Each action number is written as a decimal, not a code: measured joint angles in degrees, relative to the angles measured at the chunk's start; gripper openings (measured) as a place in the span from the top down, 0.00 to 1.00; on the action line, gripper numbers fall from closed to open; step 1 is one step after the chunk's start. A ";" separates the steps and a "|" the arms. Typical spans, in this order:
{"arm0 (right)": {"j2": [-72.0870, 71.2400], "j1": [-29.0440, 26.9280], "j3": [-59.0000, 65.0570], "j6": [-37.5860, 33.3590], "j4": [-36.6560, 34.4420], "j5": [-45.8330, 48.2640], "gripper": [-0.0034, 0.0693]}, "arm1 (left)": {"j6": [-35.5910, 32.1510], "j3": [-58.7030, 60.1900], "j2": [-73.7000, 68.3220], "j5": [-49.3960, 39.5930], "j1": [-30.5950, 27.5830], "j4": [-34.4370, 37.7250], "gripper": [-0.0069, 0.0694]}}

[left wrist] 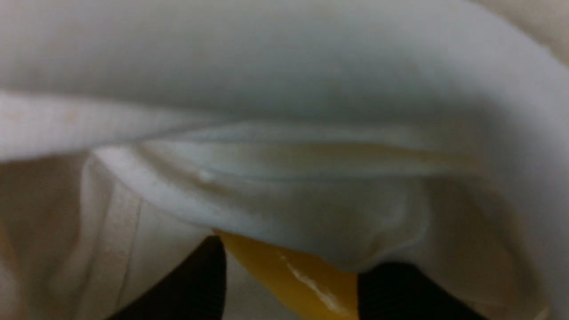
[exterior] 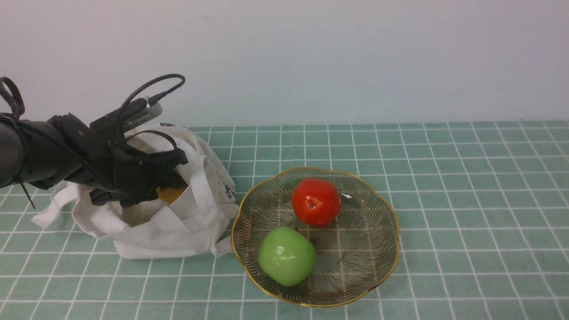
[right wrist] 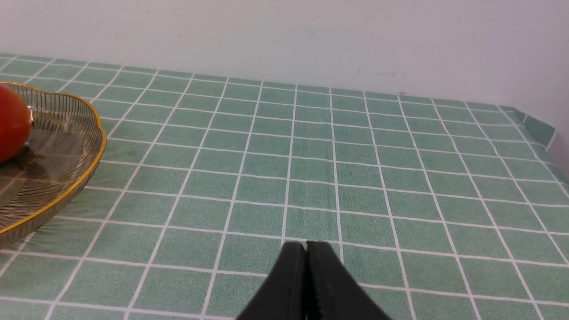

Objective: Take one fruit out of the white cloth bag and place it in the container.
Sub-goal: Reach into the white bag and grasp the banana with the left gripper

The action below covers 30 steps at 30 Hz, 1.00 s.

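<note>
The white cloth bag [exterior: 178,226] slumps on the left of the green tablecloth, mouth open. My left gripper [exterior: 171,184] reaches into that mouth. Just below the gripper, a patch of the yellow fruit [exterior: 171,194] peeks out of the bag. In the left wrist view the two black fingers [left wrist: 200,280] stand apart inside the bag's folds [left wrist: 284,89]. The yellow fruit [left wrist: 289,275] lies between them, half under cloth. The container [exterior: 395,231], a ribbed glass bowl with a gold rim, sits right of the bag. My right gripper [right wrist: 306,243] is shut and empty over bare cloth.
A red apple [exterior: 316,202] and a green apple [exterior: 286,255] lie in the bowl. The bag's strap [exterior: 51,209] trails off to the left. In the right wrist view the bowl's rim [right wrist: 91,164] and the red apple [right wrist: 13,122] show at one edge.
</note>
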State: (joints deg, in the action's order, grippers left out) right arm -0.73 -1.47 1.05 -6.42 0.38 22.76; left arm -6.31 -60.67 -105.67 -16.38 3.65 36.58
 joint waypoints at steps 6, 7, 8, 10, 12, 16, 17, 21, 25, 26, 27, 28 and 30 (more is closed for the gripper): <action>0.00 0.00 0.00 0.00 0.00 0.00 0.97 | 0.00 0.00 -2.09 2.44 0.00 1.72 0.15; 0.00 0.00 0.00 0.00 0.00 0.00 0.97 | 0.00 0.00 -2.47 2.79 0.00 2.13 0.14; 0.00 0.00 0.00 0.00 0.00 0.00 0.97 | 0.00 -0.05 -2.85 3.18 0.00 2.82 0.13; 0.00 0.00 0.00 0.00 0.00 0.00 0.97 | -0.12 -0.05 -3.62 3.34 0.00 3.82 0.12; 0.00 0.00 0.00 0.00 0.00 0.00 0.97 | -0.37 -0.05 -4.37 3.34 0.00 4.61 0.12; 0.00 0.00 0.00 0.00 0.00 0.00 0.97 | -0.44 -0.24 -4.77 3.10 0.00 5.11 0.24; 0.00 0.00 0.00 0.00 0.00 0.00 0.97 | -0.44 -0.31 -4.77 2.97 0.00 5.16 0.32; 0.00 0.00 0.00 0.00 0.00 0.00 0.97 | -0.92 -0.66 -3.73 1.65 -0.20 4.43 0.72; 0.00 0.00 0.00 0.00 0.00 0.00 0.97 | -3.70 -0.55 -1.38 -3.07 -1.22 2.12 0.89; 0.00 0.00 0.00 0.00 0.00 0.00 0.97 | -3.97 -0.55 -1.02 -3.62 -1.37 1.90 0.90; 0.00 0.00 0.00 0.00 0.00 0.00 0.97 | -4.65 -0.55 -0.04 -4.92 -1.84 1.41 0.91; 0.00 0.00 0.00 0.00 0.00 0.00 0.97 | -5.43 -0.55 1.57 -6.34 -2.51 0.69 0.91; 0.00 0.00 0.00 0.00 0.00 0.00 0.97 | -5.88 -0.55 3.85 -7.80 -3.35 -0.25 0.92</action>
State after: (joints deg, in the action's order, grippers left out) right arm -0.73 -1.47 1.05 -6.42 0.38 22.76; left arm -12.19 -61.23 -101.82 -24.18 0.30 36.33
